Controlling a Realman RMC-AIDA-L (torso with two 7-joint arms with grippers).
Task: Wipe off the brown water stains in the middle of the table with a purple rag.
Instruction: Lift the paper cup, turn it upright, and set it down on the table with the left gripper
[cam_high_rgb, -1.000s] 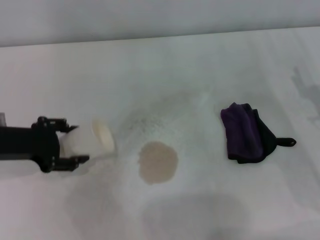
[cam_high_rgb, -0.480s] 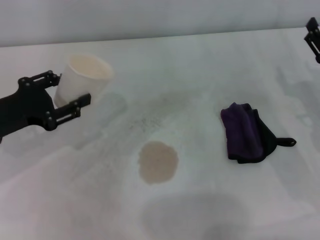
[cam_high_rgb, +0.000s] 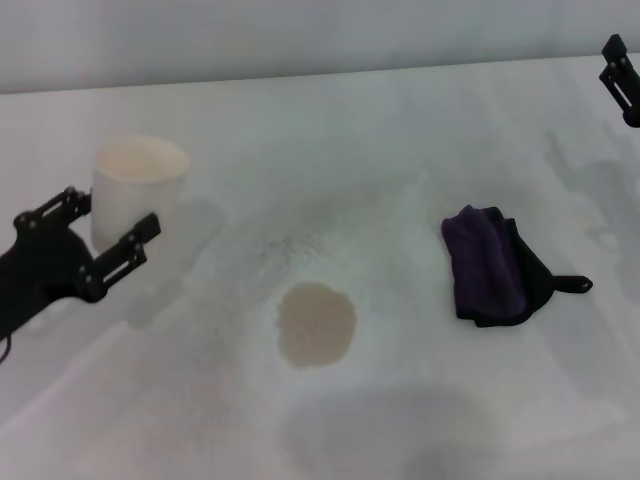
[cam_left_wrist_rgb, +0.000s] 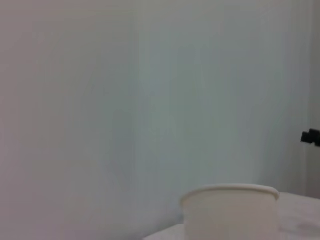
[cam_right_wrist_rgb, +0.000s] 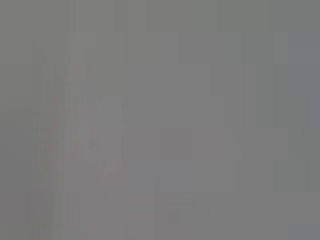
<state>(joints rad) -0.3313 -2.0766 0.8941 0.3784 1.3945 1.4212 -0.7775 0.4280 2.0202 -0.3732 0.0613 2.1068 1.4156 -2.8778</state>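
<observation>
Matt surfaces, one soft cloth, one wet patch

The table (cam_high_rgb: 400, 130) is plain white and matt; the purple rag (cam_high_rgb: 485, 263) at 3 o'clock is soft folded cloth with black edging; the brown water stains (cam_high_rgb: 316, 323) lie flat and dull; the white paper cup (cam_high_rgb: 135, 190) at 9 o'clock looks smooth.

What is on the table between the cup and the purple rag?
Head view: the brown stain lies between the cup and the rag, a little nearer the camera, amid faint grey speckles on the table.
</observation>
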